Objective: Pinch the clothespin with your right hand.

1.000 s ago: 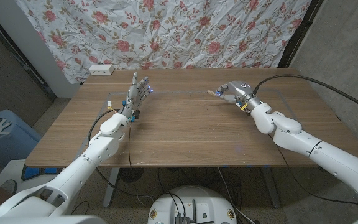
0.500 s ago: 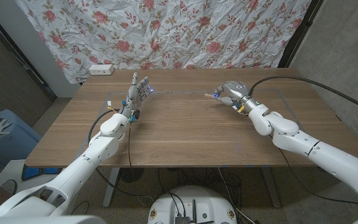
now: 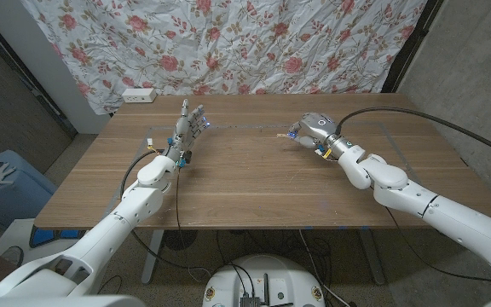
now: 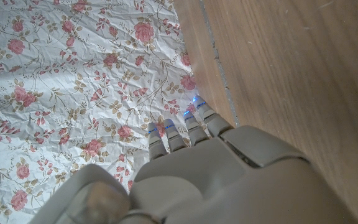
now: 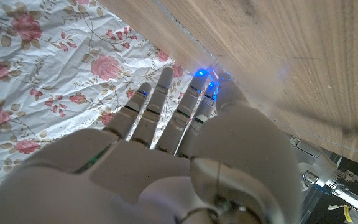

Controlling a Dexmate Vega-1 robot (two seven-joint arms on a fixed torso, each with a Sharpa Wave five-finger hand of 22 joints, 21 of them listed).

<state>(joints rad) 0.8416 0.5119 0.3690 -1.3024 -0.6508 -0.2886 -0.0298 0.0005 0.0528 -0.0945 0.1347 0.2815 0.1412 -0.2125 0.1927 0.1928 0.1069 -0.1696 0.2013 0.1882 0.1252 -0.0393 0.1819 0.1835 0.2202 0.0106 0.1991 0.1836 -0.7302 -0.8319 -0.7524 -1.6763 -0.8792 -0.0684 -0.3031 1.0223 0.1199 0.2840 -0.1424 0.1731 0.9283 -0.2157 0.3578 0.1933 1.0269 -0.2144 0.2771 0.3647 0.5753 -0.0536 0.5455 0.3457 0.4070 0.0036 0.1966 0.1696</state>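
Observation:
A small wooden clothespin [image 3: 285, 133] sticks out to the left from the fingertips of my right hand [image 3: 310, 127], just above the table [image 3: 254, 175] at its far middle-right. The hand pinches it with its back turned up; the grip itself is hidden under the fingers. In the right wrist view, that right hand [image 5: 166, 155] reaches toward the table's far edge with its fingers [image 5: 160, 102] nearly straight, and the clothespin is hidden. My left hand [image 3: 187, 126] stands upright at the far left of the table with fingers apart, holding nothing. The left hand [image 4: 197, 168] also points at the flowered cloth.
A flowered cloth [image 3: 228, 43] hangs behind the table. A white power strip [image 3: 138, 95] lies at the far left corner. Black cables [image 3: 416, 111] trail from both arms. A faint taped outline [image 3: 245, 128] marks the far half of the tabletop.
My right hand has slid left along the far part of the table, and the clothespin has gone with it. The left hand has stayed still.

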